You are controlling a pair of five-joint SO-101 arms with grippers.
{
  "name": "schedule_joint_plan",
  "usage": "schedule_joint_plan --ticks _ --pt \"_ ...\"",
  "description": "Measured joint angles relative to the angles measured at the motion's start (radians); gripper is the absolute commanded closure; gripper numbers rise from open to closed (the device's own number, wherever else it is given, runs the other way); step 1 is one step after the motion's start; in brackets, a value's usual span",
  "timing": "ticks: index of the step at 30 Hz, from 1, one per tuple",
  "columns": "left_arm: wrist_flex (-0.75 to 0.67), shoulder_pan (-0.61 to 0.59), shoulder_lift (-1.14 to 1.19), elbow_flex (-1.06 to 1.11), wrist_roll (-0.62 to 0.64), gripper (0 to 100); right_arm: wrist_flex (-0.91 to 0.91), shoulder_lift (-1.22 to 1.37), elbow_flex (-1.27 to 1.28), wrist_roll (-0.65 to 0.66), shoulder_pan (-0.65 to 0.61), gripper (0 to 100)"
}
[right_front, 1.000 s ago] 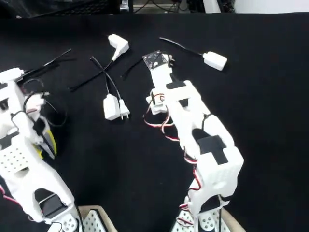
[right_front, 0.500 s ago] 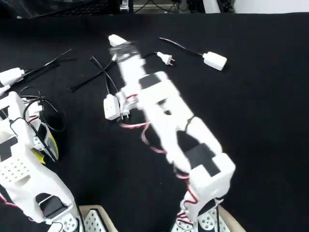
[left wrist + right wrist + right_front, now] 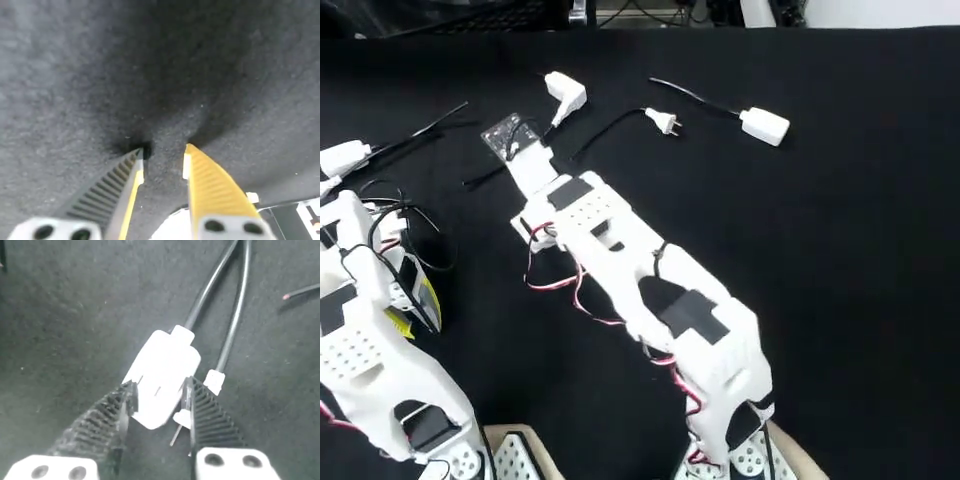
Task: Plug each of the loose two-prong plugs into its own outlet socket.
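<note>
My right gripper (image 3: pixel 157 388) is open, one finger on each side of a white outlet socket (image 3: pixel 160 372) lying on the black cloth. A two-prong plug (image 3: pixel 214 380) lies right beside that socket, its prongs by one finger. In the high view the right arm (image 3: pixel 590 220) stretches over this pair and hides it. Another loose plug (image 3: pixel 667 122) lies at the back middle, between a white socket (image 3: pixel 565 93) and a second white socket (image 3: pixel 765 125). My left gripper (image 3: pixel 163 152) is open just above bare cloth, with nothing between its fingers.
Black cables (image 3: pixel 535 150) cross near the end of the right arm. A further white connector (image 3: pixel 342 156) with cables lies at the left edge by the left arm (image 3: pixel 370 330). The right edge of the black cloth (image 3: pixel 860 250) is bare.
The right arm has swung left, away from the plug at the back middle, and now covers the socket and plug at left-centre. The left arm shifted slightly.
</note>
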Motion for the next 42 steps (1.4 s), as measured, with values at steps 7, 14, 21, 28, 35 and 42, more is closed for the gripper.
schedule_joint_plan --ticks 7,14,21,28,35,42 --pt "0.000 0.002 0.000 0.000 0.002 85 0.011 0.006 -0.002 0.000 0.000 84.3" --pt "-0.002 0.002 0.000 0.000 0.002 85 0.061 0.032 -0.048 0.000 -0.002 84.3" --pt "-0.002 0.002 0.000 0.000 0.002 85 0.069 0.126 -0.153 0.000 -0.028 84.3" --pt "-0.002 0.002 0.000 0.000 0.002 85 0.206 0.218 -0.324 0.000 -0.029 76.6" --pt "-0.002 0.002 0.000 0.002 0.002 85 0.356 0.356 -0.485 0.003 -0.078 68.8" --pt "-0.002 0.002 0.000 0.002 0.002 85 0.402 0.400 -0.562 0.003 -0.083 74.0"
